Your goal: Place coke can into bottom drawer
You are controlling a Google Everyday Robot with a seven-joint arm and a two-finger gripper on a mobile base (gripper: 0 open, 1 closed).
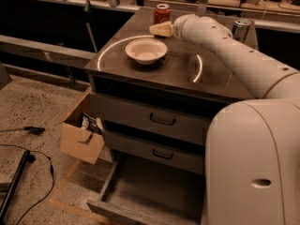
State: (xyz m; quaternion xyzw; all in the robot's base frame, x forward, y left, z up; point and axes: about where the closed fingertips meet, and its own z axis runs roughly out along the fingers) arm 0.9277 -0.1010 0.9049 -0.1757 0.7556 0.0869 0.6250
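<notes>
Three drawers faced the camera on the grey cabinet. The two upper drawers [161,118] with black handles were shut, and the bottom drawer [154,189] stood pulled out, its inside bare where it showed. The coke can [162,13] stood upright at the far edge of the tabletop [180,76], not in the drawer. The white arm [234,50] reached in from the right across the tabletop, and its cream-tipped claw [161,29] hung just in front of the coke can at about the height of its lower half. The claw was spread, but whether it touched the can could not be told. A white bowl [146,50] sat near the claw on the camera's side. A silver-and-blue can [241,29] stood behind the arm, well apart from the coke can. A cardboard box [82,135] rested on the floor beside the cabinet.
</notes>
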